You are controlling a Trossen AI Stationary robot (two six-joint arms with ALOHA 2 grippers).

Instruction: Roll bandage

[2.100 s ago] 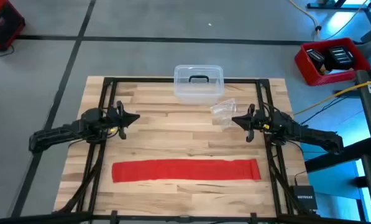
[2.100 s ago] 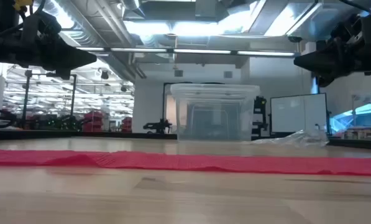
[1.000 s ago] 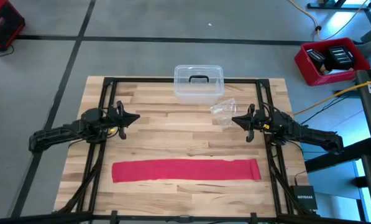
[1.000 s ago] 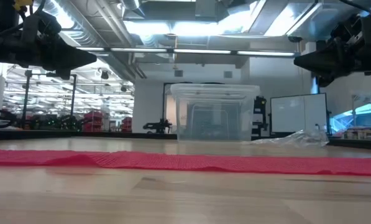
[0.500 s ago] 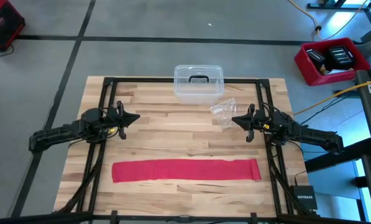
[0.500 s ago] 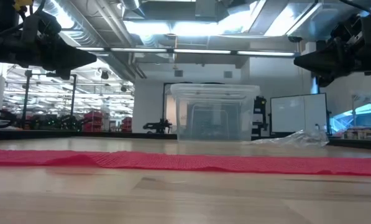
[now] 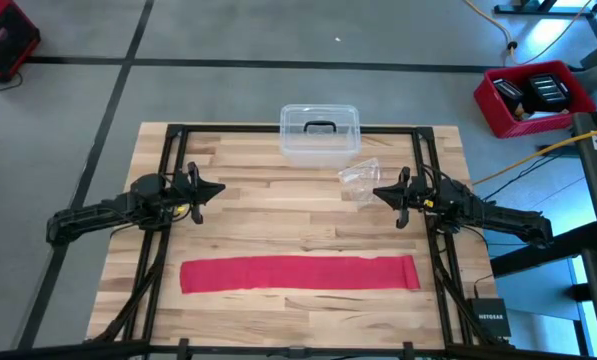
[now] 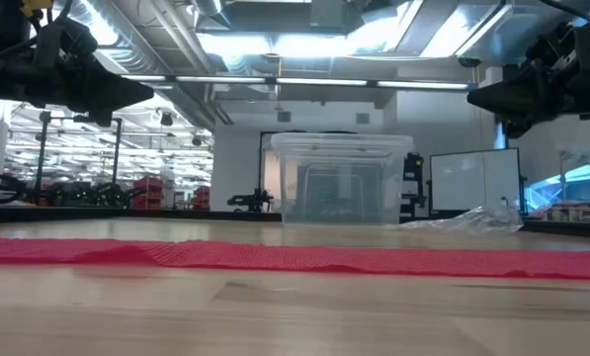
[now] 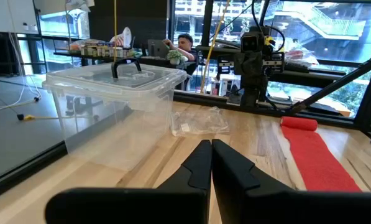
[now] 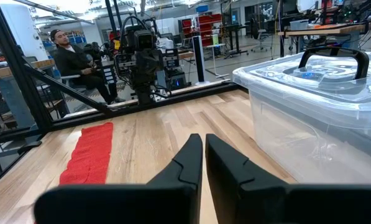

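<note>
- The bandage (image 7: 299, 273) lies mostly unrolled, a flat red band along the near edge of the table (image 7: 278, 210), reaching almost from the left edge to the right edge; the right end is already wound into a small roll.
- The left claw (image 7: 216, 189) hovers above the table near its left edge, fingers pressed together, holding nothing.
- The right claw (image 7: 379, 192) hovers near the right edge, fingers likewise closed and empty, just beside the crinkled clear wrapper (image 7: 359, 179).
- The clear box (image 7: 319, 133) with its dark handle sits at the middle of the far edge, well apart from the bandage.
- Risk: soft fabric lying flat gives a claw little to grip, so a pinch at one end may slide off or merely bunch the cloth.
- Risk: if the far end is not held, the whole band could drag across the table instead of winding up.
- Risk: the low view shows a slight ripple in the strip, which could make the roll skew or loosen.
- Risk: the right claw, heading down, might brush the wrapper.
</note>
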